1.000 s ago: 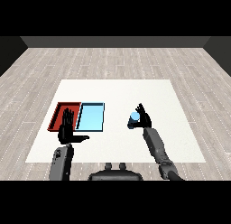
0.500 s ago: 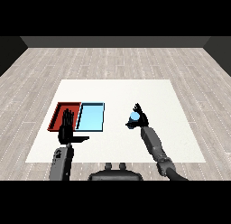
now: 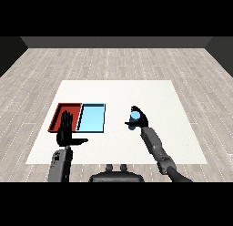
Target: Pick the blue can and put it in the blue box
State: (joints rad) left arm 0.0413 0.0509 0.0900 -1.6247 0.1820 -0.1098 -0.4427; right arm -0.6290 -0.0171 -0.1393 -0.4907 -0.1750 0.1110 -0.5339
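Note:
The blue can [image 3: 135,115] is held off the table in my right hand [image 3: 138,121], whose fingers and thumb curl round it. It hangs right of the light blue tray [image 3: 92,117], with a strip of white table between them. The red tray [image 3: 63,114] lies against the blue tray's left side. My left hand [image 3: 66,132] is raised at the front left with straight fingers and the thumb stuck out, holding nothing. It covers the red tray's near corner.
The white table [image 3: 154,93] stretches wide to the right and behind the trays. A wooden floor surrounds it. My right forearm [image 3: 157,147] comes in from the lower right.
My right hand has closed round the blue can and begun to lift it. The left hand has moved slightly to the left.

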